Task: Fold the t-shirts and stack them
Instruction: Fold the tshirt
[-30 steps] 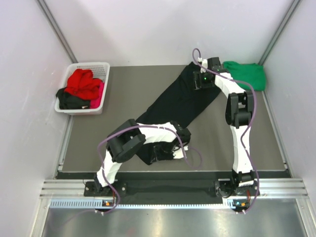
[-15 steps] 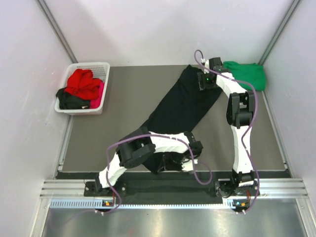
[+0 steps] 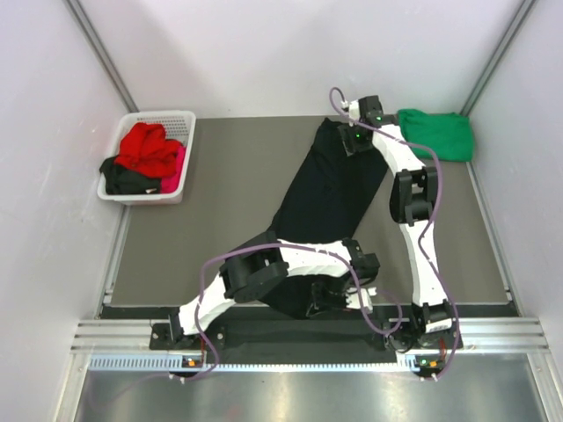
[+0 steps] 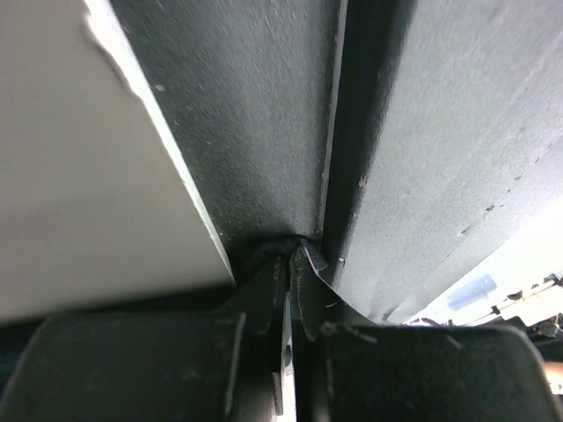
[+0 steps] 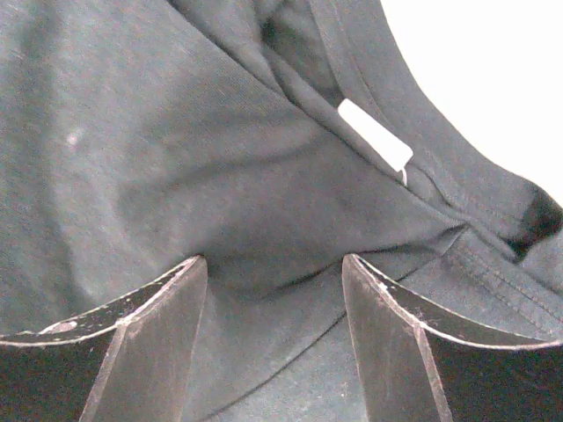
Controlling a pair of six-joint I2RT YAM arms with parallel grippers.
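Note:
The large black t-shirt (image 3: 330,189) lies stretched out as a long band from the far middle of the grey table to its front edge. My left gripper (image 3: 339,294) is at the front edge, shut on the shirt's near end; in the left wrist view its jaws (image 4: 286,255) pinch a fold of black cloth. My right gripper (image 3: 352,141) is on the shirt's far end. In the right wrist view it (image 5: 273,268) is open, fingers (image 5: 158,299) resting on the cloth just below the collar and its white label (image 5: 376,136). A folded green t-shirt (image 3: 435,134) lies at the far right corner.
A white lattice basket (image 3: 180,119) stands at the far left and holds a red shirt (image 3: 148,147), a pink one (image 3: 176,165) and a black one (image 3: 127,178). Walls close in the table on both sides and at the back. The metal rail runs along the front edge.
My left gripper has dragged the shirt's near end to the right along the front edge. My right gripper has shifted a little left at the far end. The shirt now lies steeper.

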